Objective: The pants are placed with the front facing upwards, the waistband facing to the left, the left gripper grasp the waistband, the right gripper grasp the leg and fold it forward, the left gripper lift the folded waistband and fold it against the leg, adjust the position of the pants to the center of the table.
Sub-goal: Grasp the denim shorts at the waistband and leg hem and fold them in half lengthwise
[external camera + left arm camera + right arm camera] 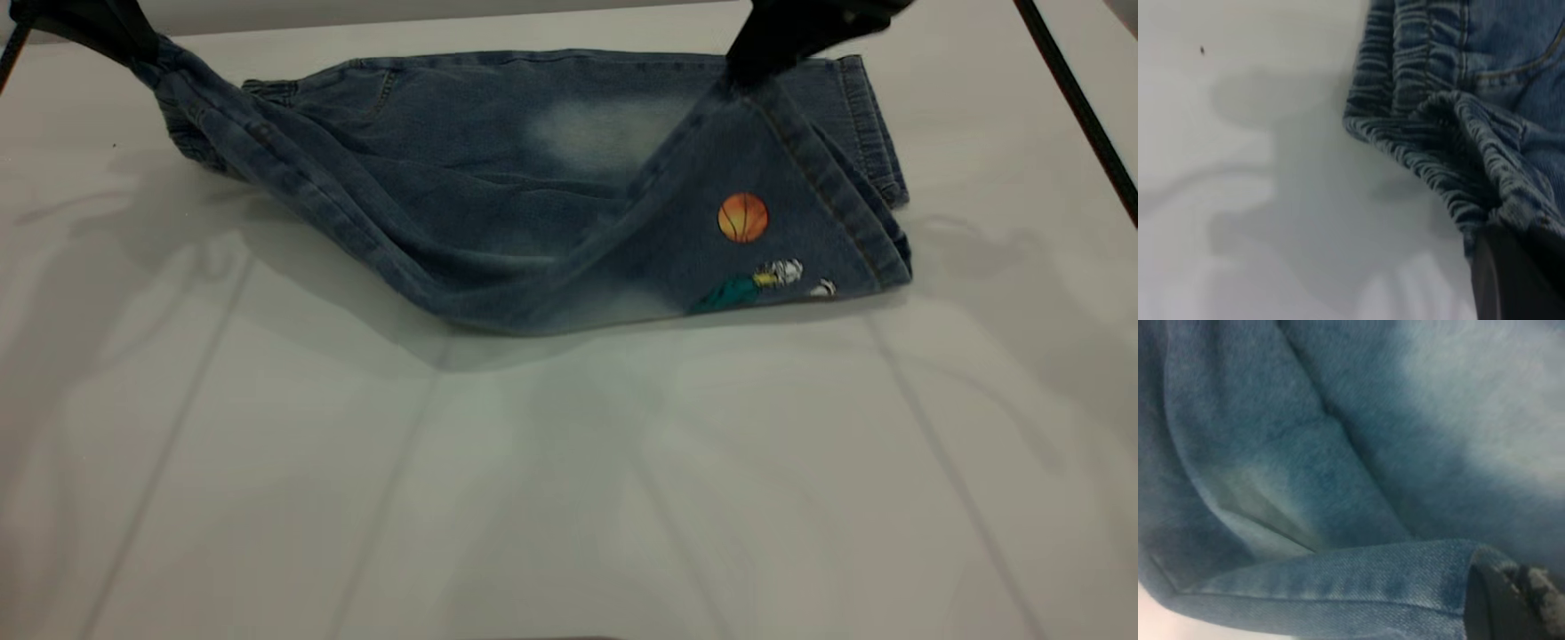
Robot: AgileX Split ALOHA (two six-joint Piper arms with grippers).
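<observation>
Already both ends of the pants (pixel 533 204) hang lifted near the table's (pixel 569 489) far edge, the left gripper (pixel 133 49) clamped on the waistband (pixel 1451 140), the right gripper (pixel 756 62) on the leg (pixel 782 204). If either pinch slips on the bunched denim, or the arms travel unevenly, the fold would likely land crooked.

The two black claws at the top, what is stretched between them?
In the exterior view, the pants span from the left gripper, which pinches the waistband, to the right gripper, which pinches a leg. Nothing else lies between.

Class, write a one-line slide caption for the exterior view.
Both grippers, left gripper and right gripper, lift the denim pants mid-fold over the white table.
</observation>
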